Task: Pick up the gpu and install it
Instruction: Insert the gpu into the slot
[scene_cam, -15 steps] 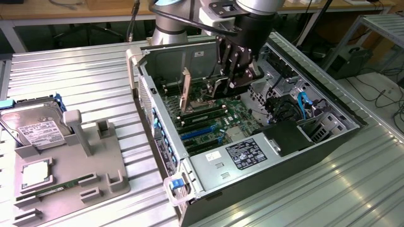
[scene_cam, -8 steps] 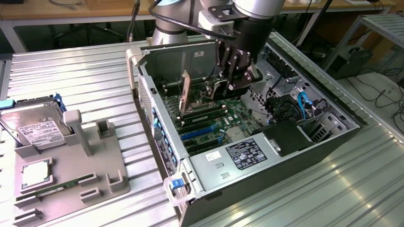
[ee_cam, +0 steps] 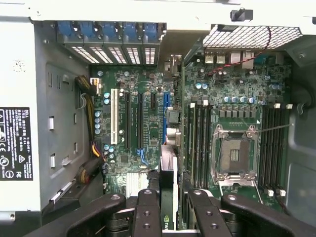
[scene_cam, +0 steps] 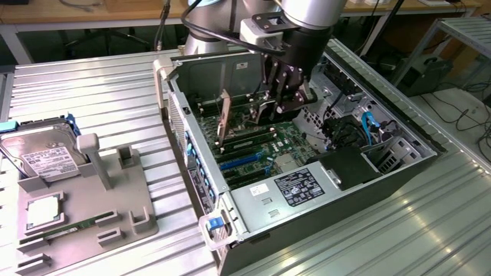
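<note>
Ribbed silver metal table (scene_cam: 100,86) across the whole exterior view, bare at upper left. Open dark desktop computer case (scene_cam: 399,172) lying on its side at centre and right, side panel off. Green motherboard (scene_cam: 288,144) on the case floor; in the wrist view, the same board (ee_cam: 237,84) across the middle and right, with black expansion slots (ee_cam: 133,123) left of centre and a square silver processor socket (ee_cam: 236,154) at right. Silver-and-grey robot arm (scene_cam: 311,14) entering from the top centre of the exterior view and reaching down into the case. Grey plastic parts fixture (scene_cam: 84,213) at lower left, well apart from the case. Boxy silver hard drive with white label (scene_cam: 42,155) standing tilted in the fixture at the far left. Black multi-finger gripper (scene_cam: 282,95) low inside the case, above the motherboard; in the wrist view, gripper (ee_cam: 168,207) at bottom centre, black fingers (ee_cam: 148,212) pressed in from both sides and pinching the card. Thin dark green gpu card (ee_cam: 168,197) seen edge-on between those fingers, standing upright over the slot area of the board. Small narrow green memory stick (scene_cam: 73,227) lying in a fixture groove at lower left. Blue plastic latch (scene_cam: 215,222) on the case corner at bottom centre.
</note>
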Robot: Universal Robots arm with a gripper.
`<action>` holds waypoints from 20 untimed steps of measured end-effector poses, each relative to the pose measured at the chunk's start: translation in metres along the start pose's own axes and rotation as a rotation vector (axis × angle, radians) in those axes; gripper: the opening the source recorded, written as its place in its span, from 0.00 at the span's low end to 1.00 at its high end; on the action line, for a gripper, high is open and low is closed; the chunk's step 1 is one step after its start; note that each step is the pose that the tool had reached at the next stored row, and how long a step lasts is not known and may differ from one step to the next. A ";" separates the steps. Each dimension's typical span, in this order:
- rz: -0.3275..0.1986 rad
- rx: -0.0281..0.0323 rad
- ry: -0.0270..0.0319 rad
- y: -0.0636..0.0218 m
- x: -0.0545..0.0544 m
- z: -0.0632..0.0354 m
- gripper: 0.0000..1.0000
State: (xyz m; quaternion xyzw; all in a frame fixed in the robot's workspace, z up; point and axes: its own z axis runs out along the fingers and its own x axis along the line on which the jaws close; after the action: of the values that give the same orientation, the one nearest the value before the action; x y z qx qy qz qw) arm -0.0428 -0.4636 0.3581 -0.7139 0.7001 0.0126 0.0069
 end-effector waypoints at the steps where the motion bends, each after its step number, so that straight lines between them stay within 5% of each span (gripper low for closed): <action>1: 0.000 -0.0005 -0.0001 0.0000 0.000 0.0006 0.27; 20: 0.000 0.0019 0.0013 0.0010 0.001 0.0104 0.27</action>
State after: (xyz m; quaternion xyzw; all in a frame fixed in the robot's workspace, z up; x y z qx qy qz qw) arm -0.0439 -0.4644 0.3477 -0.7138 0.7002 0.0115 0.0072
